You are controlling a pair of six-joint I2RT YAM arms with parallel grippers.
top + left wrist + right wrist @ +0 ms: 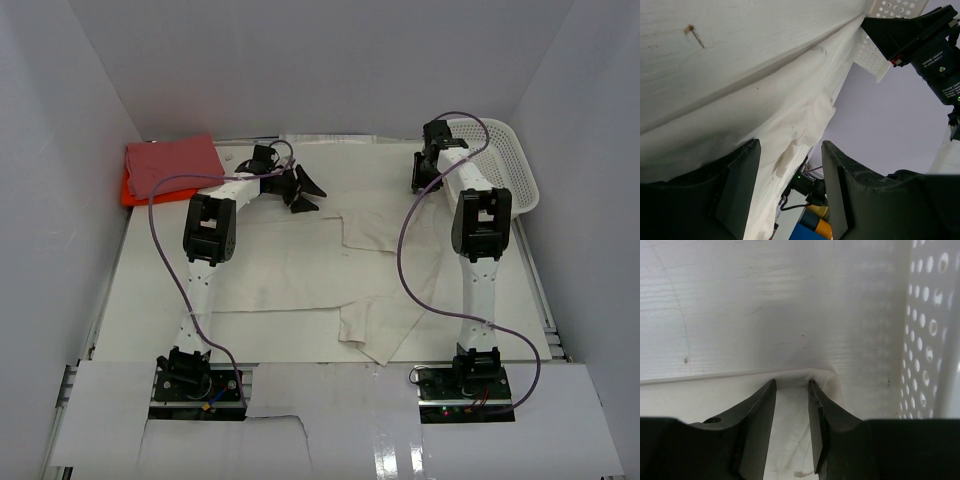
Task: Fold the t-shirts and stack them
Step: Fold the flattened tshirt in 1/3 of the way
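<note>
A cream t-shirt [300, 270] lies spread out, partly folded, over the middle of the table. A dusty pink-red shirt [172, 157] lies folded on a bright orange shirt [128, 190] at the far left corner. My left gripper [305, 190] is open and empty just above the cream shirt's far edge; its wrist view [791, 145] shows the cream cloth [790, 100] beyond the fingers. My right gripper [425, 180] is at the shirt's far right edge. In its wrist view [792, 384] the jaws stand a little apart, straddling the edge of the cream cloth [790, 425].
A white plastic mesh basket [505, 160] stands at the far right, close beside my right gripper; its wall fills the right of the right wrist view [930, 340]. White walls enclose the table on three sides. Purple cables loop off both arms.
</note>
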